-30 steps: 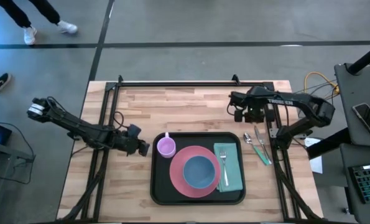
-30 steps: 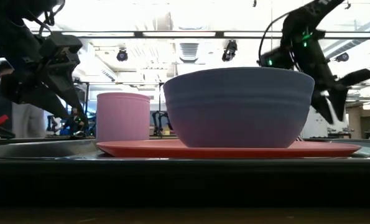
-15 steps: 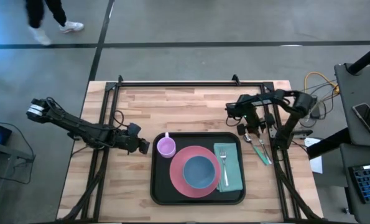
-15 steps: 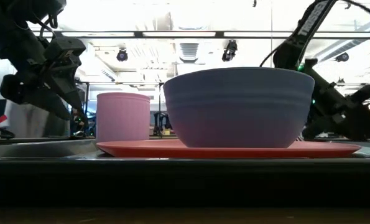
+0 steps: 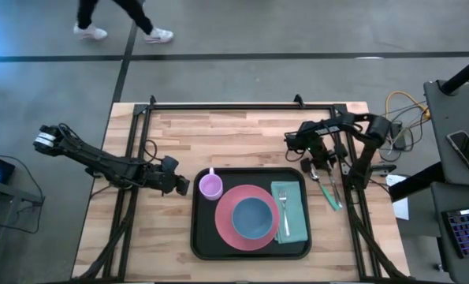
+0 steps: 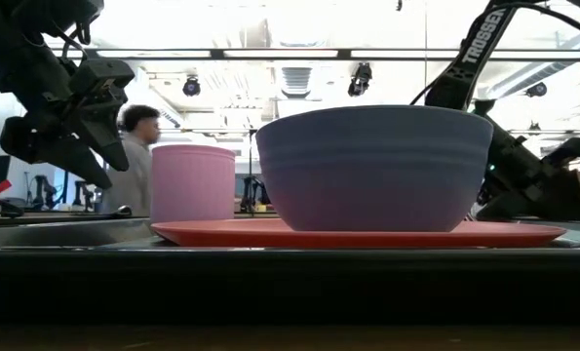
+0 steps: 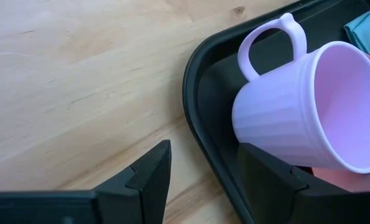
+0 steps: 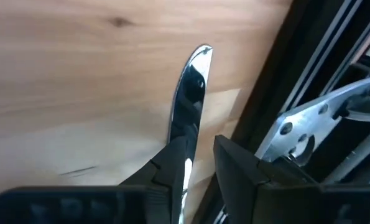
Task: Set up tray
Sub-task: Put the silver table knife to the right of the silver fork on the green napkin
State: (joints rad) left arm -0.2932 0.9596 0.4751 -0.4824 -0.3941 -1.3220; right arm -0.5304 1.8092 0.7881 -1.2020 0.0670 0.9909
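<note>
1. I see my right claw [image 8: 197,163] low over the bare worktop [image 5: 250,138], just past the tray's far right corner, its fingers a narrow gap apart.
2. A shiny knife [image 8: 189,93] lies on the wood directly ahead of that claw, its blade running out from between the fingertips; I cannot tell whether the fingers actually pinch it or only straddle it.
3. Another utensil with a green handle [image 5: 331,192] lies just beside the knife, on the side toward the tray.
4. The black tray [image 5: 201,237] sits on the worktop between my two claws, nearer the front edge.
5. My left claw [image 7: 200,168] hangs released at the tray's left rim, grasping nothing, fingers spread either side of the rim.
6. Just ahead of it stands a pink mug [image 7: 303,109] inside the tray.
7. Beyond the mug, the tray holds a pink plate [image 5: 228,225] with a blue bowl [image 5: 253,218], then a teal napkin [image 5: 295,221] carrying a fork [image 5: 284,211].
</note>
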